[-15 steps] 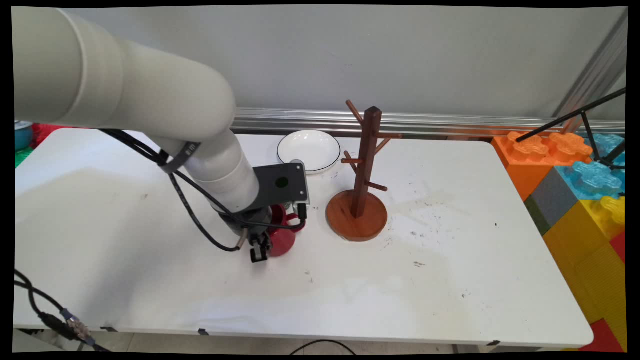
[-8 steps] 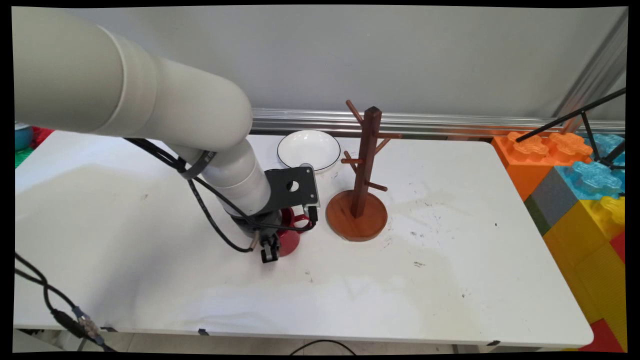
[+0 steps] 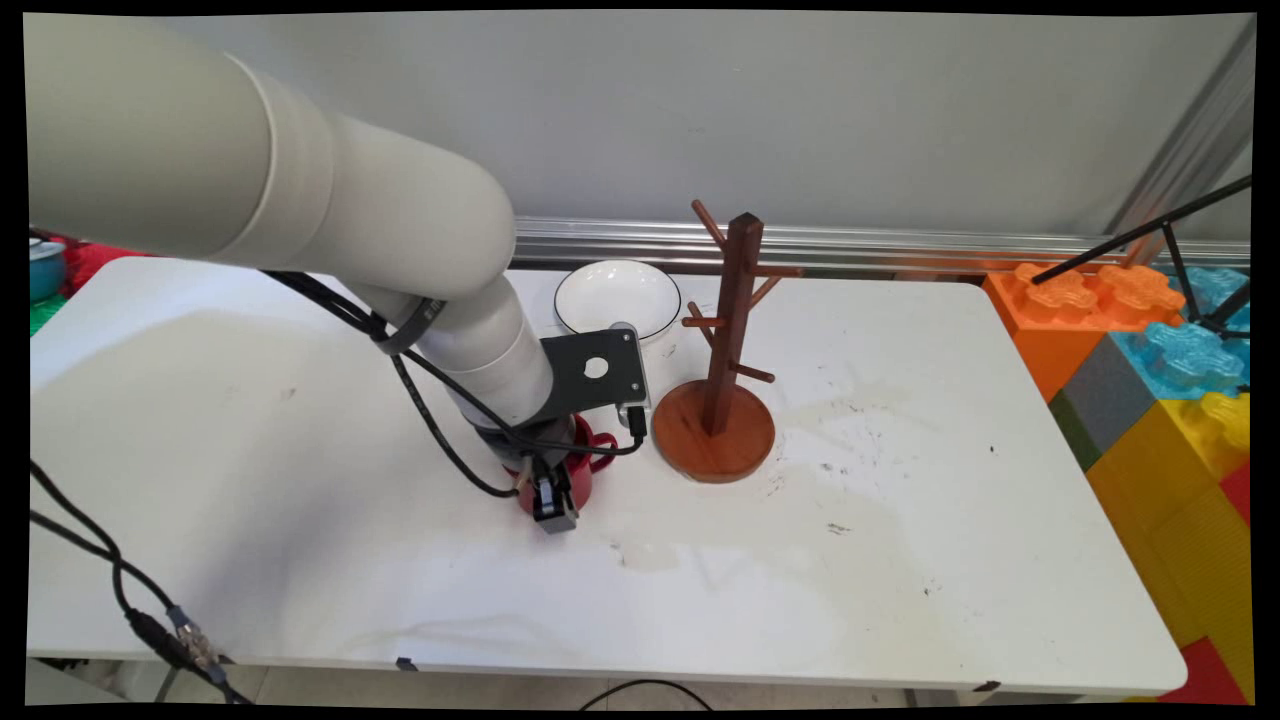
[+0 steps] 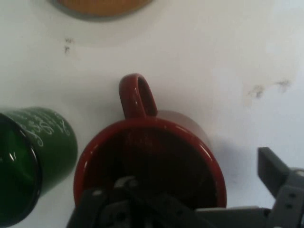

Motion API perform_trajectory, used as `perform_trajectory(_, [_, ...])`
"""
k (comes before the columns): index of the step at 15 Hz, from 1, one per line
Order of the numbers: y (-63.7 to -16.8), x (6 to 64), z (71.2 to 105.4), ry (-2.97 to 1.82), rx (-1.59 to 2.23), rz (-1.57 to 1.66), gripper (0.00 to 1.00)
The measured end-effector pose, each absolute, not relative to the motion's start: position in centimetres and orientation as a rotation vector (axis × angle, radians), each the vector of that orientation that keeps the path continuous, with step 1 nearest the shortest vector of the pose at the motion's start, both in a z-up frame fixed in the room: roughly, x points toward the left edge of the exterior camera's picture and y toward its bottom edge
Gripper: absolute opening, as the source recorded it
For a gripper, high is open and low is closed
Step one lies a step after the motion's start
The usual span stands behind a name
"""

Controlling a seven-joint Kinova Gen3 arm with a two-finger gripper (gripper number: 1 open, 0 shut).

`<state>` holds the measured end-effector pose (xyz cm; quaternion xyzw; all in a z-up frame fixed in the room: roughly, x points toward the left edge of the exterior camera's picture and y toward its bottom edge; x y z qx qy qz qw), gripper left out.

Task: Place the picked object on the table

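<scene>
A red mug [image 4: 147, 156] stands upright on the white table [image 3: 900, 540], its handle pointing toward the wooden mug tree's round base [image 4: 99, 5]. My gripper [image 4: 197, 173] is low over the mug and open. One finger [image 4: 124, 183] reaches inside the rim, while the other finger [image 4: 271, 166] stands outside the wall with a gap showing. From the main view the gripper [image 3: 552, 503] covers the near side of the red mug [image 3: 578, 478]. A dark green mug [image 4: 33, 156] with pale lettering stands close beside the red one, hidden by the arm in the main view.
The wooden mug tree [image 3: 722, 350] with bare pegs stands just right of the mug. A white bowl [image 3: 617, 297] sits behind near the wall. Big coloured toy blocks [image 3: 1150, 370] line the table's right end. Black cables hang from the arm on the left.
The hand has shifted right and slightly nearer, moving the red mug right along with it, and the closed gripper has now opened.
</scene>
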<state>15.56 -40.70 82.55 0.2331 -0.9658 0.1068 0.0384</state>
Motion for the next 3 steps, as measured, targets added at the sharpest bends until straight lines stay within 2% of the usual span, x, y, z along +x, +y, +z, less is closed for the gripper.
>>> perform_trajectory(3, [-40.84, 15.76, 83.19, -2.94, 0.708, 0.329, 1.0])
